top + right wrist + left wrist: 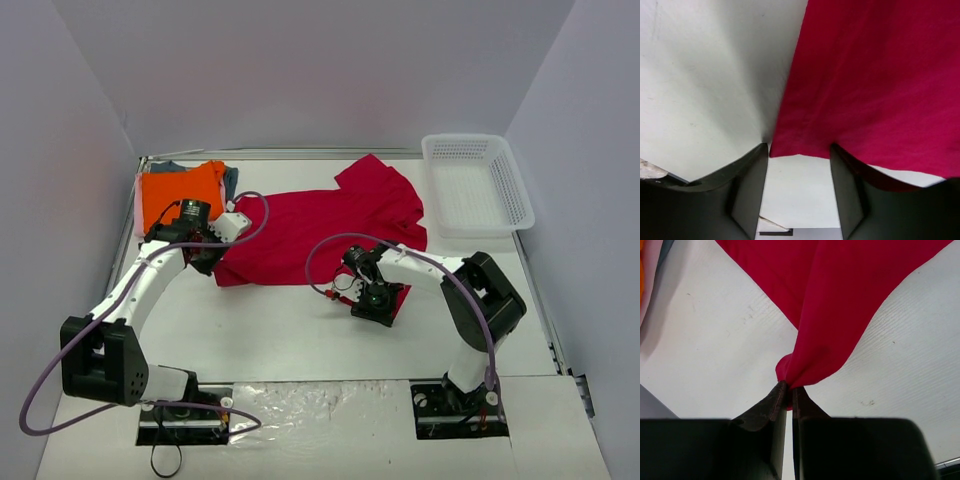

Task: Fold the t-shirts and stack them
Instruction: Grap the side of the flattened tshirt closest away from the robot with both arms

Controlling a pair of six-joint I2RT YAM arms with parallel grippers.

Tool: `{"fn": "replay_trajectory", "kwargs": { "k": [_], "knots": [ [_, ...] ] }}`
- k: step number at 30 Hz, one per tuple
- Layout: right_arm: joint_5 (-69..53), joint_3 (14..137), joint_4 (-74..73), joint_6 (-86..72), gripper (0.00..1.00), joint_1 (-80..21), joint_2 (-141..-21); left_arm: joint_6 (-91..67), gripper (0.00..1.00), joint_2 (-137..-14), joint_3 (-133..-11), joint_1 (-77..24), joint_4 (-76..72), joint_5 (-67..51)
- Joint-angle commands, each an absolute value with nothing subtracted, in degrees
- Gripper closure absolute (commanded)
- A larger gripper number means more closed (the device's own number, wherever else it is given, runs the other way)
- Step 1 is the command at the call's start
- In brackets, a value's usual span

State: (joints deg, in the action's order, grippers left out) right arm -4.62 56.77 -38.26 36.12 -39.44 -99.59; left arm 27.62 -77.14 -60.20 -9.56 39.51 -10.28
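Note:
The crimson-red t-shirt [320,222] lies spread across the middle of the table. My left gripper [214,258] is at its near-left corner, shut on a pinch of red cloth [840,305] that bunches at the gripper's tips [789,388]. My right gripper [376,300] is at the shirt's near-right corner. It stands open [799,156], with the red hem [870,85] lying just at the fingertips and under the right finger [845,175]. Folded shirts sit at the back left: the orange one [180,192] on top, a pale pink edge [138,208] and a grey-blue one [231,180] showing beneath.
A white mesh basket [512,188] stands at the back right. Grey walls close in the table on three sides. Crinkled clear film [320,398] lies between the arm bases at the near edge. Purple cables loop off both arms.

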Motion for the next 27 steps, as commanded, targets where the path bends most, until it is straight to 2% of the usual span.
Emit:
{"fn": "replay_trajectory", "kwargs": {
  "k": [1,3,5,6,9,18,22,27],
  "knots": [
    [-4.66,55.64,-38.41,35.95,0.57,-38.85,-100.63,26.90,0.98,-75.06,-60.38,-8.96,39.02,-10.99],
    [-5.10,54.76,-37.97,35.95,0.69,-38.32,-100.55,26.98,0.98,-75.06,-60.47,-8.96,39.02,-11.07],
    [-5.10,53.97,-37.71,35.86,0.76,-37.62,-100.11,26.98,0.98,-75.06,-60.64,-8.96,39.20,-11.07],
    [-5.01,53.79,-37.71,35.69,0.85,-37.44,-99.76,26.98,0.98,-75.06,-60.73,-8.96,39.29,-11.16],
    [-4.05,53.09,-38.14,34.81,0.99,-37.09,-97.39,26.98,0.98,-75.06,-61.26,-8.96,39.72,-11.25],
    [-4.13,59.67,-49.89,36.82,1.00,-32.43,-85.79,29.17,0.98,-72.51,-63.01,-9.05,44.29,-13.44],
    [-5.71,61.43,-55.80,36.74,1.00,-31.99,-79.91,32.77,0.98,-71.72,-63.72,-9.14,51.13,-16.17],
    [-7.82,62.67,-62.65,35.25,1.00,-31.99,-73.49,35.50,0.98,-67.34,-60.30,-9.40,54.05,-15.56]
  ]
}}
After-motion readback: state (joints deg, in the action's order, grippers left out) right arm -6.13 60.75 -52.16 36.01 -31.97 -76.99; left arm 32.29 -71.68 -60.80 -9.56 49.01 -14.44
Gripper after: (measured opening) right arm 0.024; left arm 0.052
